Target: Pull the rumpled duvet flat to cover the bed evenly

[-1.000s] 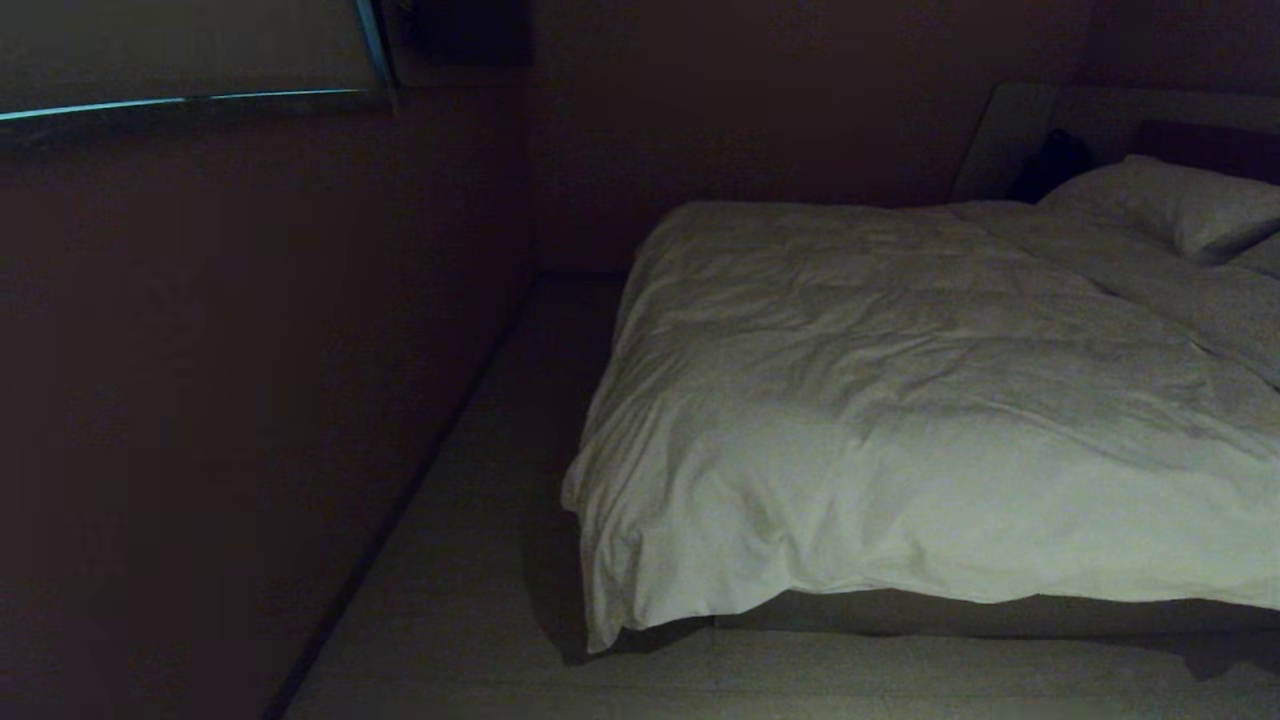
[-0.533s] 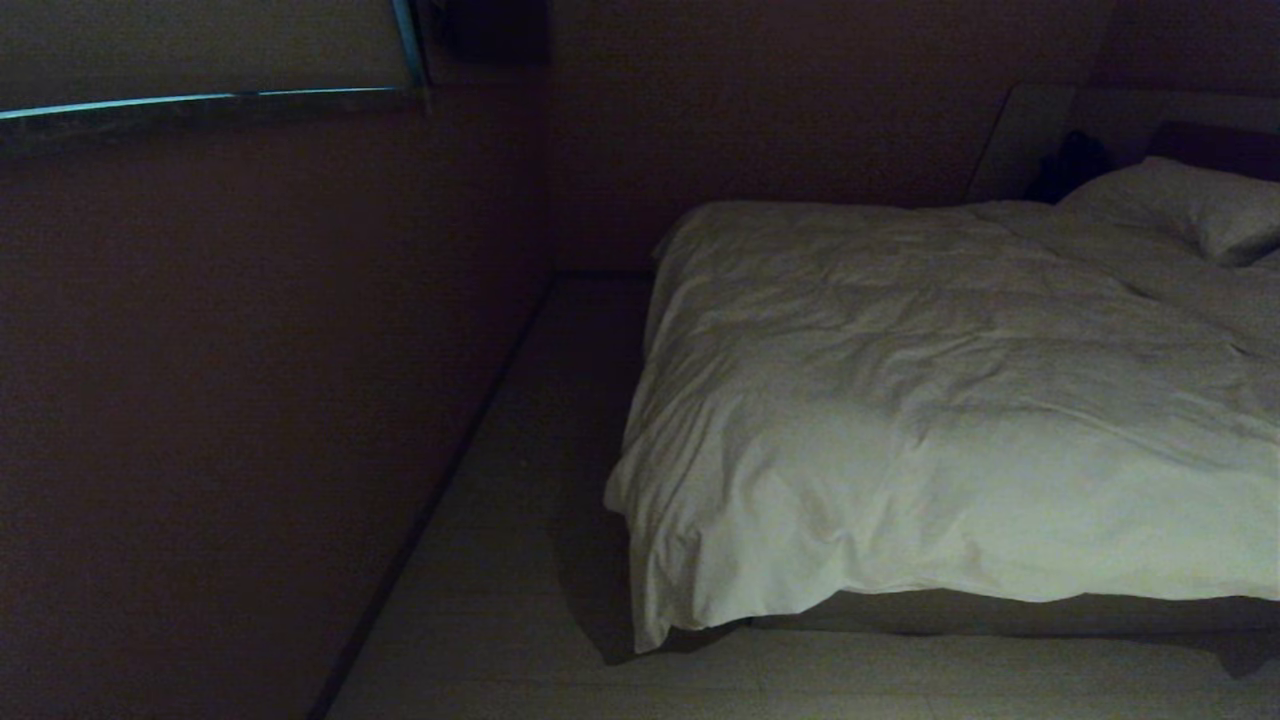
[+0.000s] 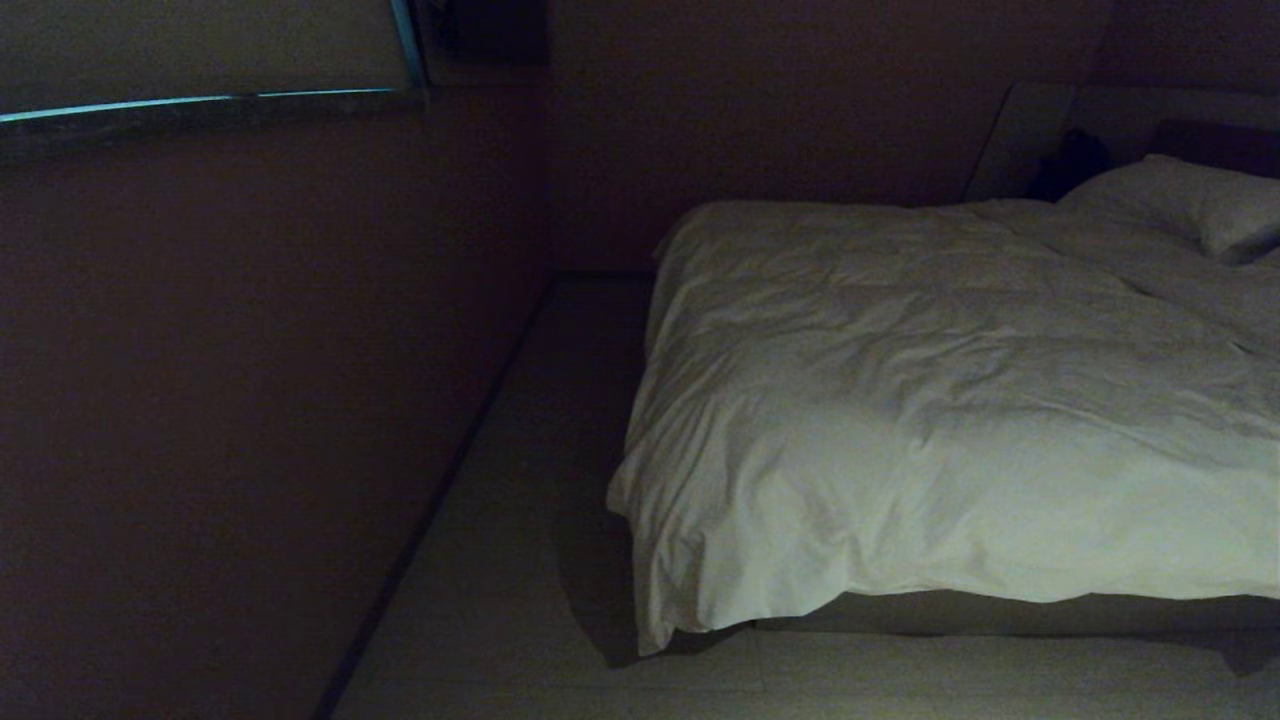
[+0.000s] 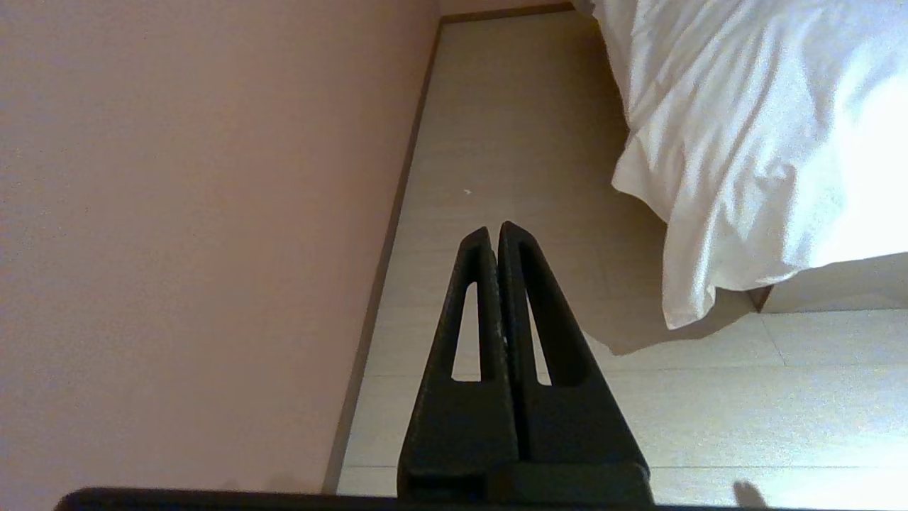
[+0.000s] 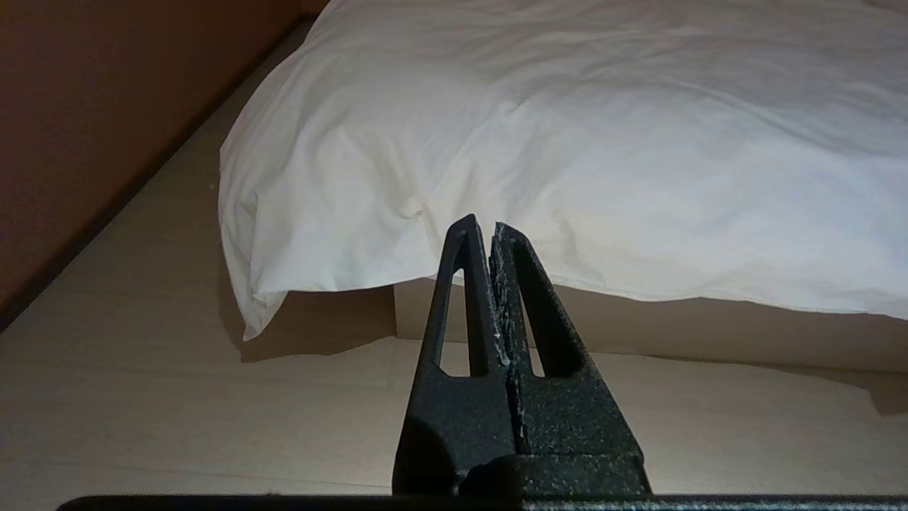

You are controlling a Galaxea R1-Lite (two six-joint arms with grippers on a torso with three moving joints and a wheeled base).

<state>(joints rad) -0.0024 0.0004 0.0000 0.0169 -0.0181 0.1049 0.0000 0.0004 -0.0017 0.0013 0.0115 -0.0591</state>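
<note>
The duvet (image 3: pixel 930 420) lies creased across the bed (image 3: pixel 1000 612), right half of the head view, its corner drooping floorward at lower centre. Judged soft, bulky and compliant (seize that hanging corner hem). Left gripper (image 4: pixel 494 231) and right gripper (image 5: pixel 479 226) are both pressed together, empty, short of the cloth.

A: What do you see ahead?
B: You face the bed (image 3: pixel 1000 612), its creased duvet (image 3: pixel 930 430) draped past the near corner toward the floor (image 3: pixel 520 560).
A: Anything else?
B: A pillow (image 3: pixel 1190 205) at far right, wall (image 3: pixel 250 400) left.
</note>
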